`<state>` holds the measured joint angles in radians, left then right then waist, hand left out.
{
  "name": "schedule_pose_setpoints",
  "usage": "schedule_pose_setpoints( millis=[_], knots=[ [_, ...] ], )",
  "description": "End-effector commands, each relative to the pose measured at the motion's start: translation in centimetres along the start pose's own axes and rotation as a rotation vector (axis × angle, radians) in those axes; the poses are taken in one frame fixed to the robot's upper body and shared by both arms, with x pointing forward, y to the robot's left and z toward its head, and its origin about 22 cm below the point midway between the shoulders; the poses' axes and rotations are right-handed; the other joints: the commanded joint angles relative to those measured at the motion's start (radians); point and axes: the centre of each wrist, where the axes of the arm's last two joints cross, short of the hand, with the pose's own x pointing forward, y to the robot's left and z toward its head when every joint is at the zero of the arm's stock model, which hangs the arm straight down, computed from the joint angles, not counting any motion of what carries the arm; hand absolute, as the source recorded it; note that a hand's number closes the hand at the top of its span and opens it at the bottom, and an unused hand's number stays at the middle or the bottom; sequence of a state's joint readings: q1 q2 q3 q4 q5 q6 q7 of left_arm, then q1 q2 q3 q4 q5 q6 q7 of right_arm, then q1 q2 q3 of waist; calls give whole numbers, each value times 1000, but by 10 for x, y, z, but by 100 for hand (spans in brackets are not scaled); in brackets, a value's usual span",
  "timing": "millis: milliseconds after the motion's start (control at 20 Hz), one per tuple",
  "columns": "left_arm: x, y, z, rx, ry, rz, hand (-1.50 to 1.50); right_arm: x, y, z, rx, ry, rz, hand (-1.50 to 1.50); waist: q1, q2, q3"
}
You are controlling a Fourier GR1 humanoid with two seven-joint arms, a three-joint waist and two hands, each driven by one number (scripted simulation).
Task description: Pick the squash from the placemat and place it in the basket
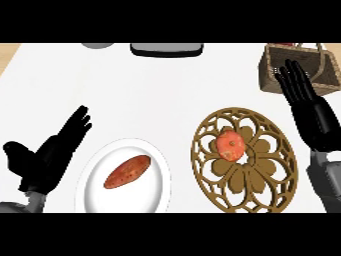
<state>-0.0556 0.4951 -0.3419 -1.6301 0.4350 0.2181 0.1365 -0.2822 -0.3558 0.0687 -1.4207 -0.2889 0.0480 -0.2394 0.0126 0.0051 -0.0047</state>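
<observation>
Smooth white countertop [143, 90], matt all over. At three o'clock, a brown openwork placemat [276, 175] looks like carved wood. At two o'clock, a woven wicker basket [328, 75], rough-textured. At seven o'clock, a glossy white plate [154, 195], ceramic by its look.

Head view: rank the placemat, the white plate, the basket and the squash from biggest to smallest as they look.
1. Placemat
2. White plate, nearly as big
3. Basket, though farther from the camera and partly hidden by the right hand
4. Squash
</observation>
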Motion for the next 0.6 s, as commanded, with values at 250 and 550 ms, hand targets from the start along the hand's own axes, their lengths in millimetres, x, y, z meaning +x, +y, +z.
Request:
schedule_pose_setpoints(
  millis=[250, 550],
  knots=[
    [55, 43, -20, 116, -374, -393, 0, -3, 117, -41, 176, 105, -94, 150, 32, 1, 3],
    [65, 34, -32, 86, -331, -372, 0, 1, 212, -24, -49, 75, -195, -150, 31, -3, 4]
  ],
)
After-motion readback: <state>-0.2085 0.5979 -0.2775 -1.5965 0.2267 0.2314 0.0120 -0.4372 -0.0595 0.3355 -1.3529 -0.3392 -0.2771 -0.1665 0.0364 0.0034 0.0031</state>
